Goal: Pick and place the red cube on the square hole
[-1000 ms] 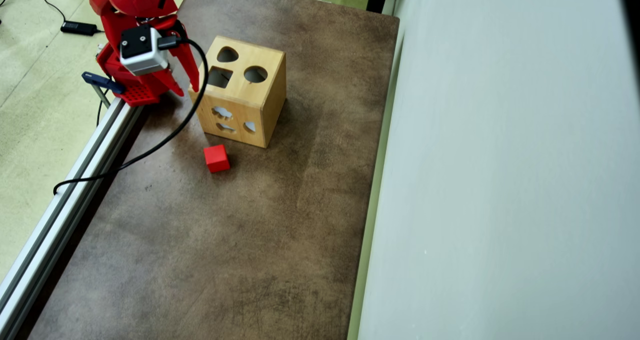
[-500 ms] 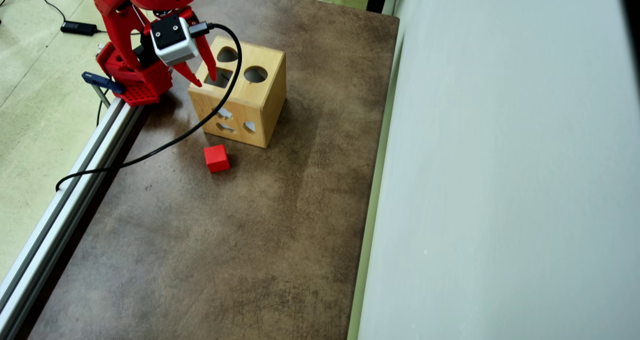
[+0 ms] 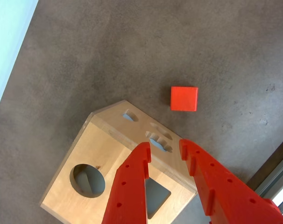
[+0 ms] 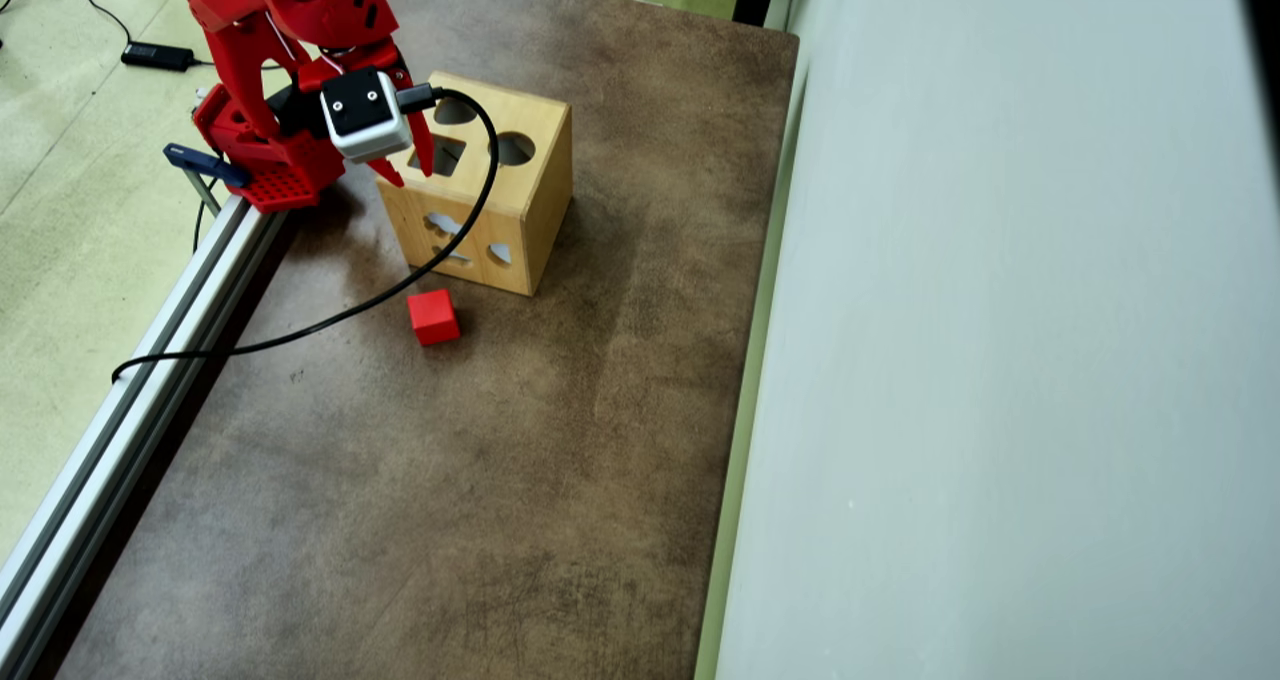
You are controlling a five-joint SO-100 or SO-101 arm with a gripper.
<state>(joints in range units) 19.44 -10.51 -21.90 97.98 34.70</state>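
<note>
The red cube (image 4: 433, 317) (image 3: 184, 98) lies on the brown table, a little in front of the light wooden box (image 4: 520, 200) (image 3: 99, 158). The box's top carries the square hole (image 4: 447, 156) (image 3: 158, 198), partly covered by my fingers in both views. My red gripper (image 4: 408, 172) (image 3: 164, 145) hovers over the box's near left top corner, above that hole. It is open with nothing between its fingers. The cube is apart from the gripper, beyond the box's front face in the wrist view.
A round hole (image 4: 515, 148) (image 3: 87, 180) and a heart-shaped hole (image 4: 455, 110) share the box top. An aluminium rail (image 4: 150, 360) runs along the table's left edge. A black cable (image 4: 300, 325) hangs from the wrist camera. A pale wall (image 4: 1000, 360) borders the right.
The gripper has swung right from beside the box's left edge to above its top, over the square hole. Cube and box have stayed put.
</note>
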